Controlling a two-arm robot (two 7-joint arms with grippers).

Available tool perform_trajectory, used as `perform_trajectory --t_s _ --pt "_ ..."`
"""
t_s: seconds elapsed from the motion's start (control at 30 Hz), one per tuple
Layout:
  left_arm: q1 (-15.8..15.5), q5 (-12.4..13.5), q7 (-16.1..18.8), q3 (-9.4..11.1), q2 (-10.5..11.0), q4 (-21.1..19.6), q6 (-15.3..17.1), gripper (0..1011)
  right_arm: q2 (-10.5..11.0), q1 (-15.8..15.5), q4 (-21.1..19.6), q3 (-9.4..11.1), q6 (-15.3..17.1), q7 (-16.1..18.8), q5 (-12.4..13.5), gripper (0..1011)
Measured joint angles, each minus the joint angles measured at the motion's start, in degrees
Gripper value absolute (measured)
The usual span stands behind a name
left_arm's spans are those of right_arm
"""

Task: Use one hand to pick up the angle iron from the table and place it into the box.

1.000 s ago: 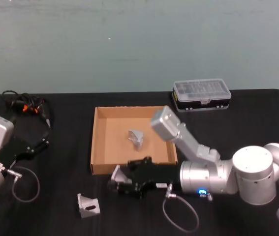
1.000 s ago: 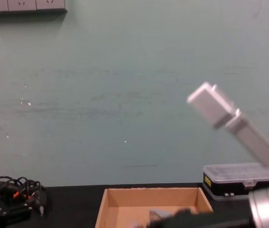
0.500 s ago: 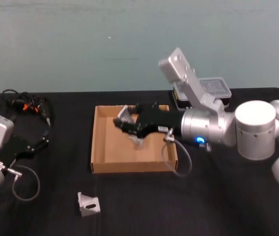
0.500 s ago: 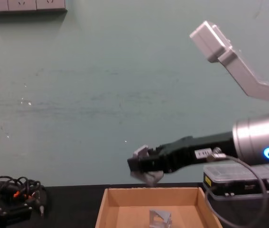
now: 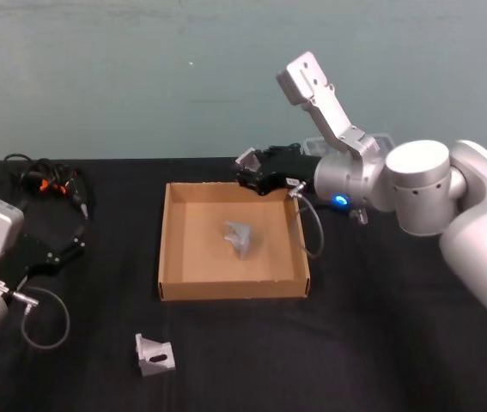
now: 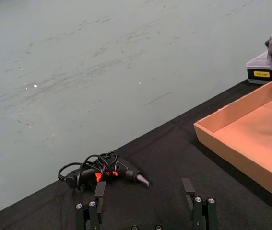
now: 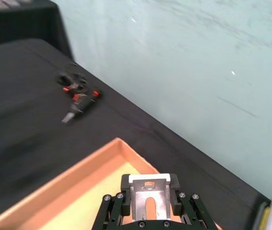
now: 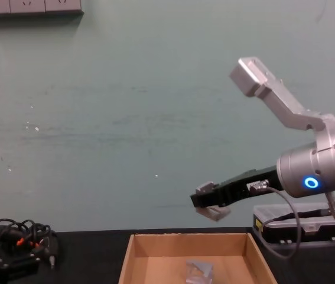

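My right gripper [image 5: 245, 169] is shut on a silver angle iron [image 5: 246, 160] and holds it in the air over the far edge of the tan box [image 5: 164, 249]. The chest view shows that gripper [image 8: 205, 201] well above the box [image 8: 191, 244]. In the right wrist view the angle iron [image 7: 148, 203] sits clamped between the black fingers. A second angle iron [image 5: 239, 238] lies inside the box, and a third [image 5: 155, 355] rests on the black table [image 5: 380, 343] in front of the box. My left gripper [image 6: 145, 211] is open, parked at the table's left.
A black case with a clear lid [image 8: 300, 222] stands behind the right arm, at the back right. A black tool with tangled cables and orange bits [image 5: 45, 184] lies at the back left. A loose cable loops beside the left arm [image 5: 45, 322].
The right gripper rose from the table in front of the box with an angle iron, swung over the box, and now hovers at its far edge.
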Motion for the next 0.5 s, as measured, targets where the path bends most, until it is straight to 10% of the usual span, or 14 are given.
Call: perform_trajectory --t_s 0.5 --pt "0.00 0.00 0.00 0.00 0.00 0.00 0.00 1000 -4.73 5.20 12.67 -1.48 1.07 0.21 -4.33 457"
